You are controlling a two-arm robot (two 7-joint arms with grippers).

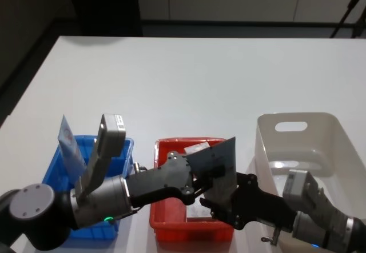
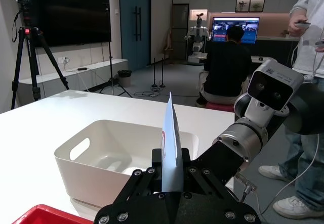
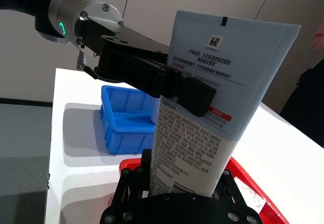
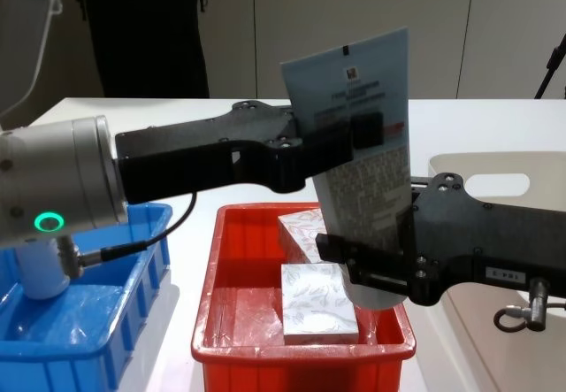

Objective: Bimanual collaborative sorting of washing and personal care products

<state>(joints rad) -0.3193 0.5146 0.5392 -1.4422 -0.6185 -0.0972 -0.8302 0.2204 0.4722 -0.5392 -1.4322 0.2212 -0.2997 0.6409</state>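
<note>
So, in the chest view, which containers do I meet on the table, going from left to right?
Blue plastic crate → red plastic crate with white leaf-patterned boxes → white handled plastic tub. The pale blue squeeze tube, gripped by the left gripper and right gripper, overlaps the red crate, so it is left out.

The tube (image 3: 202, 138) stands upright in the right gripper (image 3: 177, 196). And the left gripper (image 3: 195, 95) pinches it higher up, blue crate (image 3: 124, 115) behind.
</note>
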